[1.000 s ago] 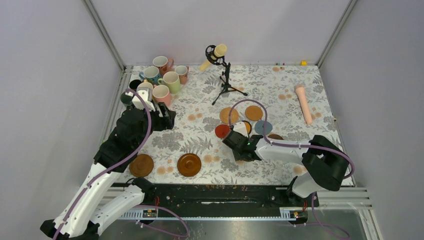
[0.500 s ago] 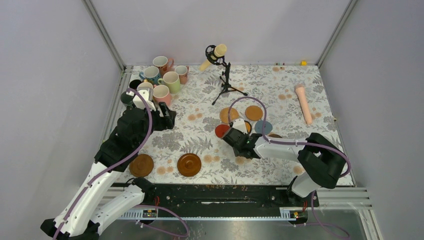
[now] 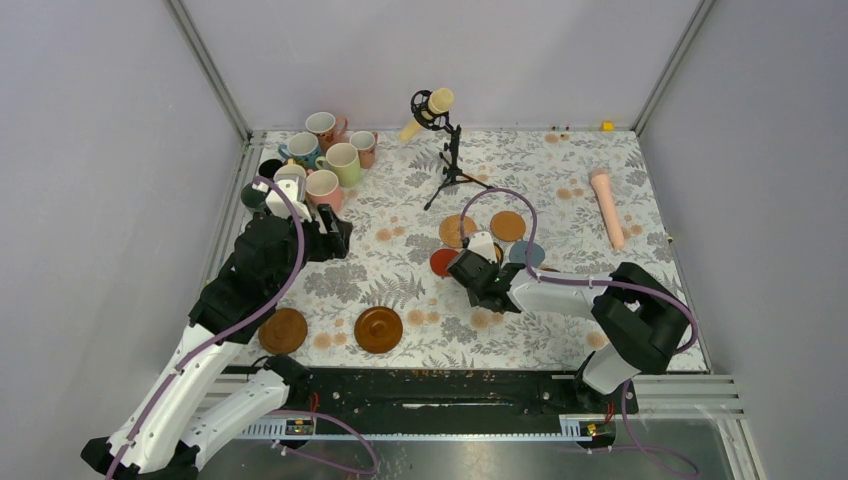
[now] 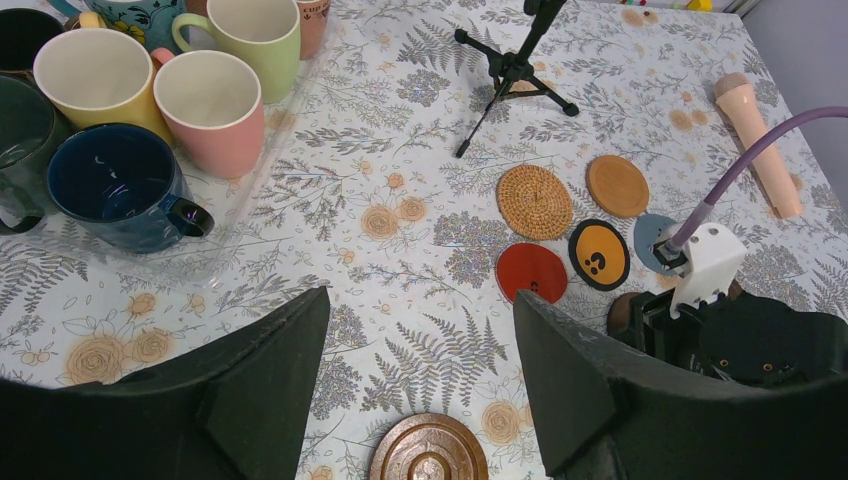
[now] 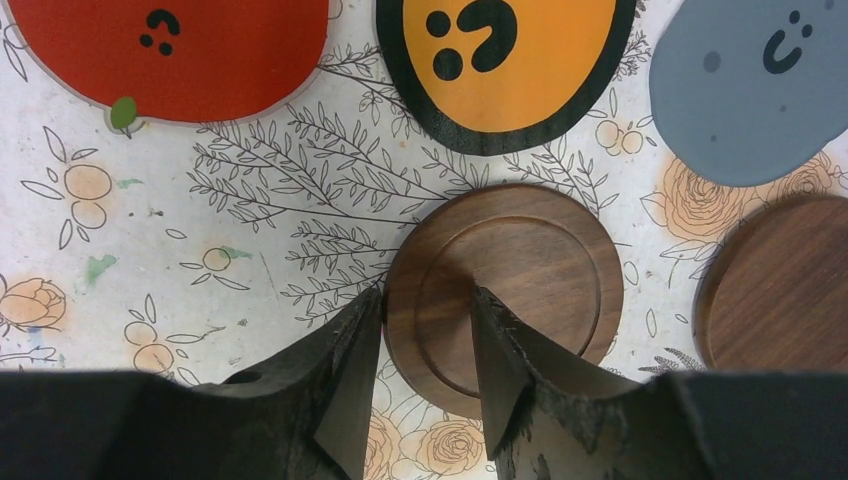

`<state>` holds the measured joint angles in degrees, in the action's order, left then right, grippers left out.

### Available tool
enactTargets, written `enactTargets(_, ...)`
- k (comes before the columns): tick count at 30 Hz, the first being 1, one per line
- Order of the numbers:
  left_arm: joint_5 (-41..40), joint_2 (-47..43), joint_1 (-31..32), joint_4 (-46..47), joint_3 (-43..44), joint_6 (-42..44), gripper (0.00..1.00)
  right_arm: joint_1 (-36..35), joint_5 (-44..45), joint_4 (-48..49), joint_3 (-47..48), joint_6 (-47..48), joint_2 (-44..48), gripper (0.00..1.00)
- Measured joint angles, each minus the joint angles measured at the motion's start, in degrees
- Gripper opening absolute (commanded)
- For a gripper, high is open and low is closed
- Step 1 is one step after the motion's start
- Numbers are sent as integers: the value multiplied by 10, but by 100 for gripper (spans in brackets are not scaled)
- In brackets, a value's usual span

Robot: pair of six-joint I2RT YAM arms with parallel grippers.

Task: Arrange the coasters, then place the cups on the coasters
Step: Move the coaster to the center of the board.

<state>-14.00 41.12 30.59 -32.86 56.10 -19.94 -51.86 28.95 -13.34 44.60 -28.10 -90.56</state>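
Note:
My right gripper (image 5: pixel 422 297) is open and points down at a dark wooden coaster (image 5: pixel 520 260) that lies flat on the table. Its left finger is at the rim's outer edge and its right finger is over the top face. Around it lie a red coaster (image 5: pixel 170 50), a black-rimmed orange coaster (image 5: pixel 505 60), a grey-blue coaster (image 5: pixel 750 90) and another dark wooden coaster (image 5: pixel 780 285). Two mid-brown coasters (image 3: pixel 283 330) (image 3: pixel 378 329) sit at the front left. The cups (image 3: pixel 320 160) cluster at the back left. My left gripper (image 4: pixel 420 300) hovers open and empty near them.
A cork coaster (image 3: pixel 458 230) and a tan coaster (image 3: pixel 508 225) lie behind the right gripper. A cream microphone on a black stand (image 3: pixel 440 110) stands at the back middle. A pink cylinder (image 3: pixel 608 205) lies at the right. The cups sit in a clear tray (image 4: pixel 230 215).
My right arm has reached farther from its base, toward the group of coasters, and its jaws have narrowed slightly. The left arm has not moved.

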Motion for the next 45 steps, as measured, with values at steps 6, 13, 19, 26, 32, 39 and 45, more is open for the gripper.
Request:
enactTargets(6,0,0,0,0,0,0,69,5,5,0,0,-16,0,44)
enactTargets(13,0,0,0,0,0,0,69,16,15,-2,0,-35,0,44)
enactTargets(19,0,0,0,0,0,0,69,37,26,-12,0,-53,0,44)
enactTargets(26,0,-1,0,0,0,0,69,40,36,-16,-1,-63,-1,44)
enactTargets(32,0,-2,0,0,0,0,69,40,41,-22,1,-69,-2,45)
enactTargets(39,0,-2,0,0,0,0,69,45,35,-65,-2,-74,12,57)
enactTargets(45,-2,-3,0,0,0,0,69,34,-6,-96,0,-73,78,59)
